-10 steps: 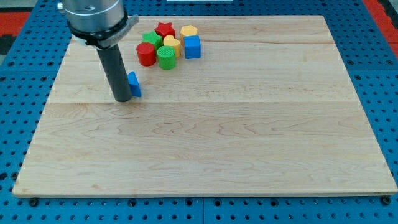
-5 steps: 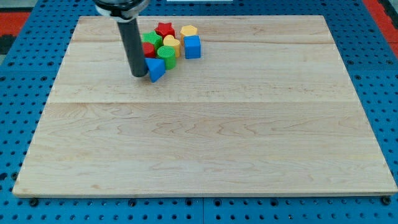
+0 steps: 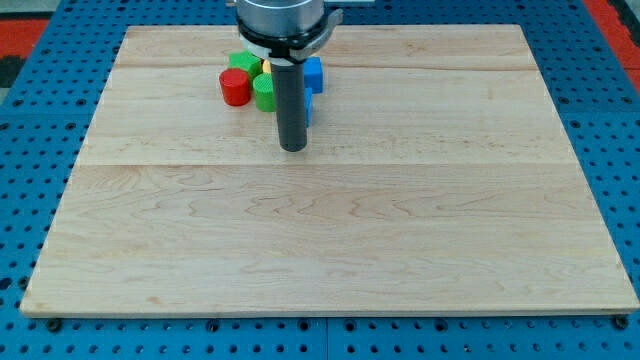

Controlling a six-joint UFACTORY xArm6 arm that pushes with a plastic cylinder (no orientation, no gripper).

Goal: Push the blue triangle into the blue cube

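Observation:
My tip (image 3: 292, 148) rests on the wooden board (image 3: 400, 220), a little below the block cluster at the view's top. The rod hides most of the blue triangle (image 3: 309, 108); only a thin blue sliver shows at the rod's right edge, just above the tip. The blue cube (image 3: 314, 73) sits right above that sliver, half hidden by the rod. I cannot tell whether the two blue blocks touch.
To the left of the rod stand a red cylinder (image 3: 235, 87), a green cylinder (image 3: 264, 93) and a green block (image 3: 242, 62). A sliver of a yellow block (image 3: 267, 67) shows beside the rod. Other cluster blocks are hidden behind the arm.
My tip has moved to the view's right and slightly down, carrying the blue triangle from left of the cluster to just below the blue cube. The red star and yellow blocks are now hidden.

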